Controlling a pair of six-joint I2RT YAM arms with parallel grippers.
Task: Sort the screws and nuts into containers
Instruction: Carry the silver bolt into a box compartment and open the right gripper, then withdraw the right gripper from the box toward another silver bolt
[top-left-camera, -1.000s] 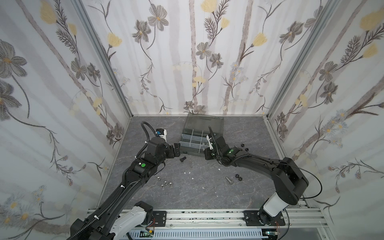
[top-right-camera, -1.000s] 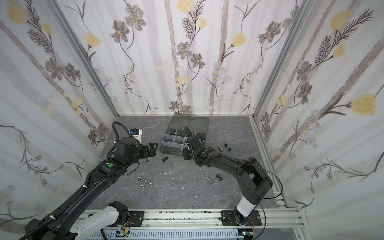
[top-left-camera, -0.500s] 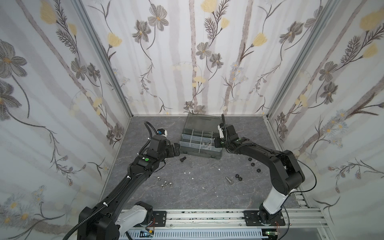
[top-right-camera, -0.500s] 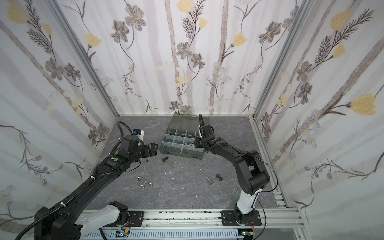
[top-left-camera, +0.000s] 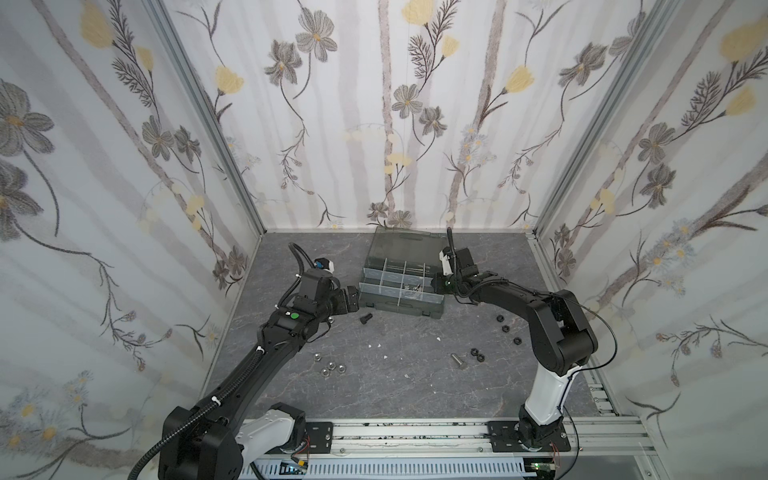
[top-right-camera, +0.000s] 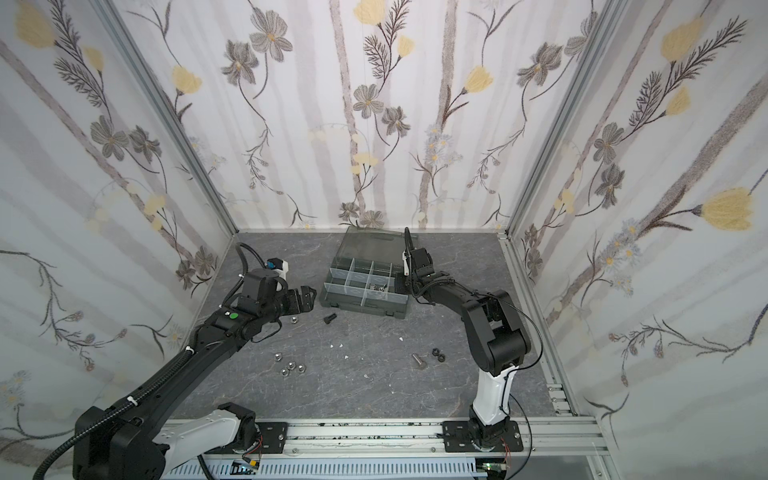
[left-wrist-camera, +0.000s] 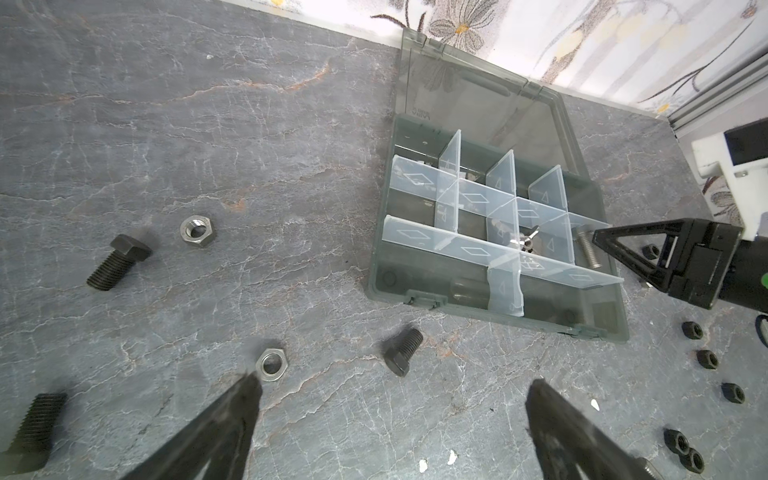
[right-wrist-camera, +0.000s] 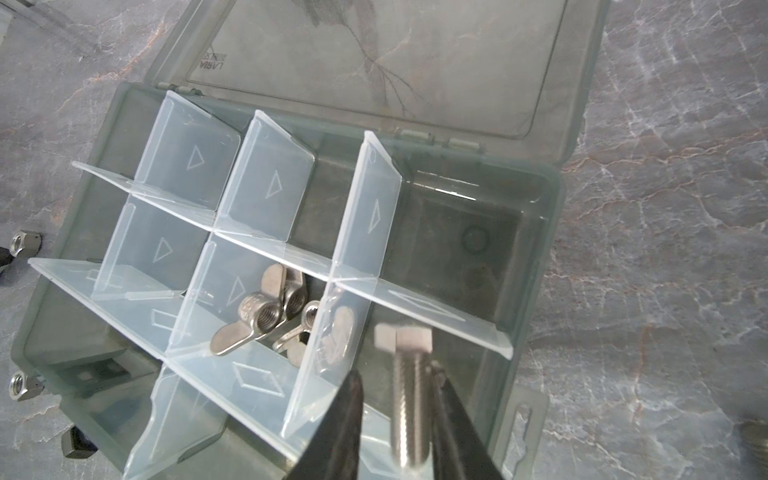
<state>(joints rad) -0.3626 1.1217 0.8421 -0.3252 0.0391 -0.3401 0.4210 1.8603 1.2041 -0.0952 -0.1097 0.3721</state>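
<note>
Lengthwise, silver screw (right-wrist-camera: 409, 399) lies between parted right jaws.

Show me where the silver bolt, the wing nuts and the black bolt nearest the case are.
silver bolt (right-wrist-camera: 409, 399): right wrist view, on its shank.
wing nuts (right-wrist-camera: 266, 318): right wrist view, on the front nut's hub.
black bolt (left-wrist-camera: 397, 362): left wrist view, on its head.
</note>
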